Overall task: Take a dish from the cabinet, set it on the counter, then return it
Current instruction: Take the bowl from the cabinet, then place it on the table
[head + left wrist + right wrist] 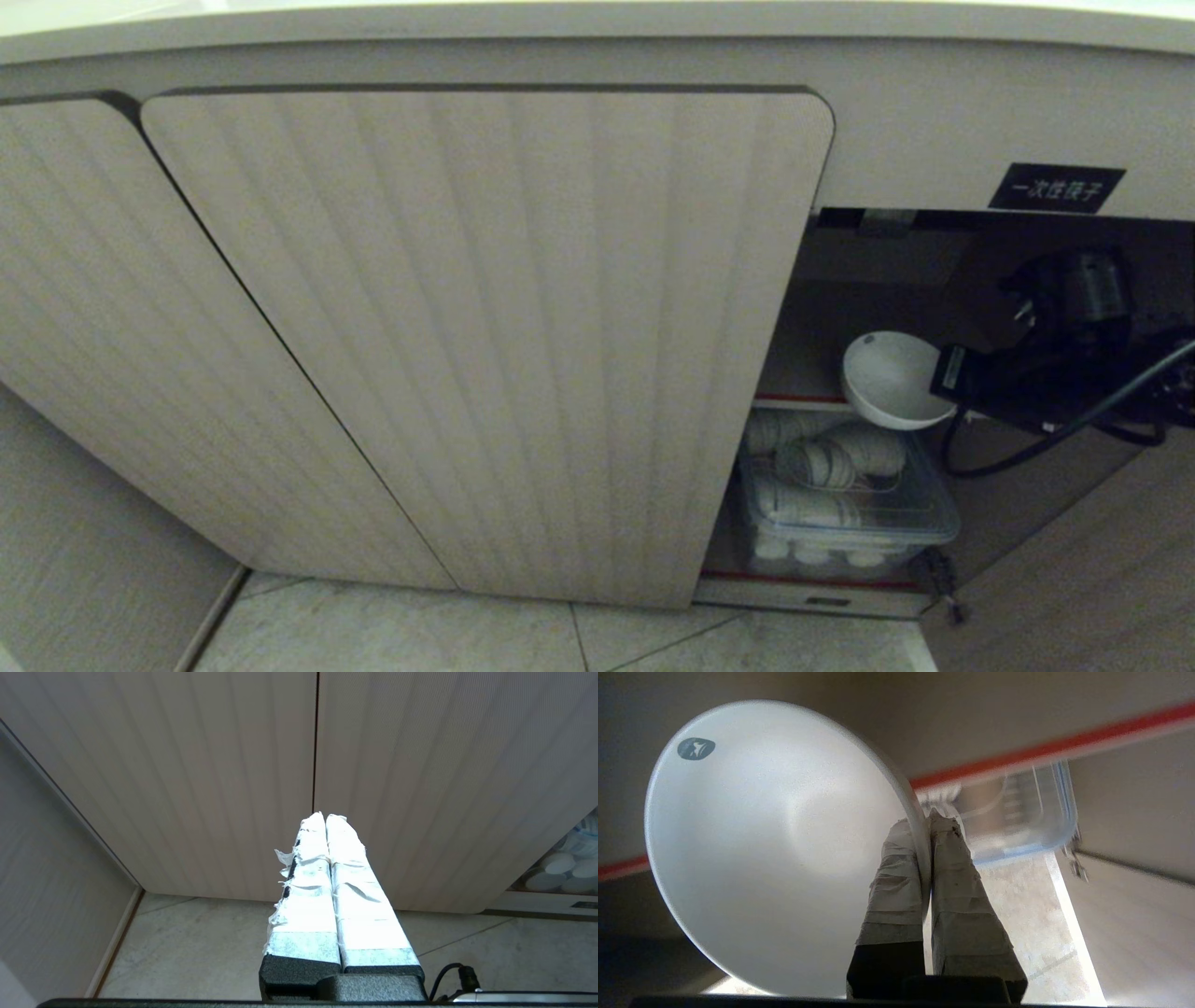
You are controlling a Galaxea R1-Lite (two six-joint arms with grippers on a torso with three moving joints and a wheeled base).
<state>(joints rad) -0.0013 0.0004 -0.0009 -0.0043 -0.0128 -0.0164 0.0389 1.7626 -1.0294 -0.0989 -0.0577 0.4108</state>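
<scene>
A: Where's the dish point(887, 381)?

B: In the cabinet point(485, 336) opening, just above the shelf edge, tilted, its rim pinched by the right gripper point(927, 826).

A: Which way out?

B: Likely straight back toward the robot. The left gripper point(325, 817) hangs closed, empty, by the doors.

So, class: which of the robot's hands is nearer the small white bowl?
The right. The right hand is shut on the bowl's rim, inside the open cabinet. The left hand is shut, empty, out in front of the closed doors, well away from the bowl.
</scene>
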